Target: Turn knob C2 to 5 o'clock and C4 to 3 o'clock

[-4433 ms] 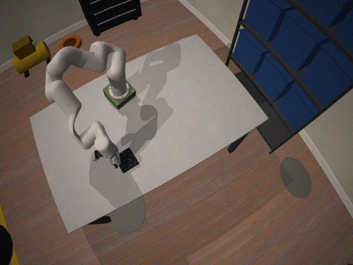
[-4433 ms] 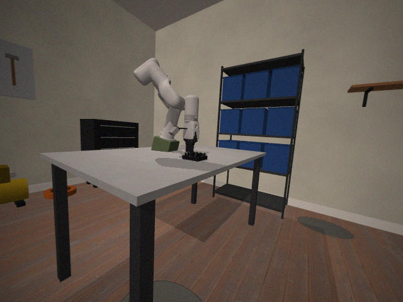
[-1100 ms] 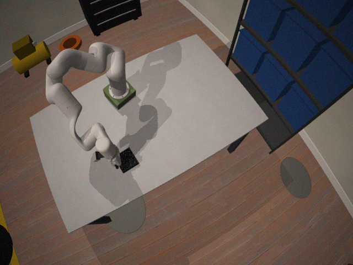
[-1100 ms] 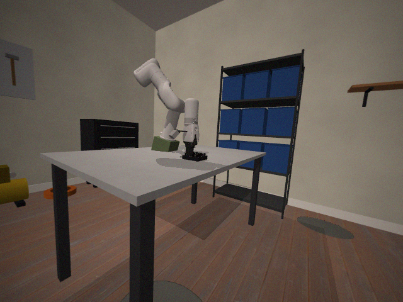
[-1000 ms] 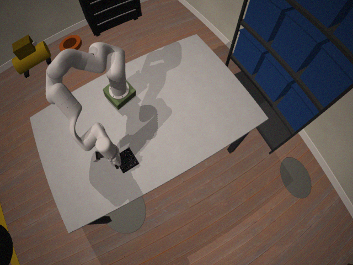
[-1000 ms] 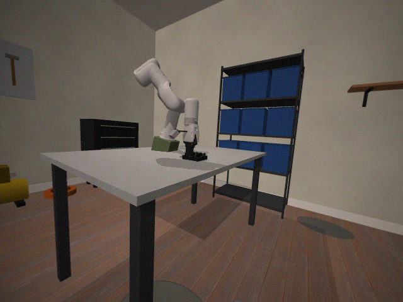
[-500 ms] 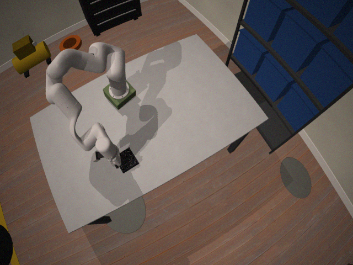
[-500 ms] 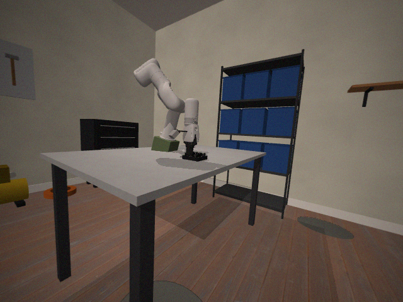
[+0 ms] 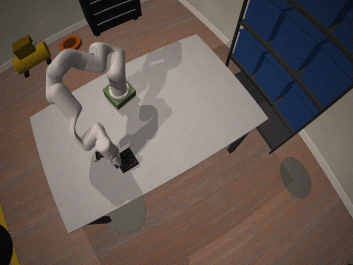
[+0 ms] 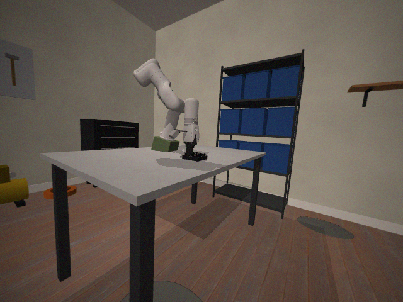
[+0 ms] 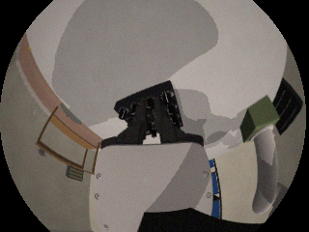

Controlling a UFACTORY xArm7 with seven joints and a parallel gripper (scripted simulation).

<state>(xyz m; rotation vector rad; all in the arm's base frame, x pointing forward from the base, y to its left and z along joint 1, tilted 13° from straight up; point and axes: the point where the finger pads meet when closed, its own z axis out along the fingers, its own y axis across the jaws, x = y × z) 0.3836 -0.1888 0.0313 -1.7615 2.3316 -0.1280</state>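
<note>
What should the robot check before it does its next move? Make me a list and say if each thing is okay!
1. Knob box on the table: ok.
2. Gripper down at the knob box: ok.
3. Knob between its fingers: cannot tell, they are nearly together but the tips are too small and dark.
4. C2 at 5 o'clock, C4 at 3 o'clock: cannot tell, the white lines are too small.
5. Arm away from the knob box, needed only at the finish: not ok.

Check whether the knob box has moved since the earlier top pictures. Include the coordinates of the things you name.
No: judged against the green block [image 9: 111,99] [image 10: 162,145] [image 11: 261,118] under the arm, the knob box [image 9: 130,160] [image 10: 195,157] [image 11: 166,89] shows no visible shift in any direction.
</note>
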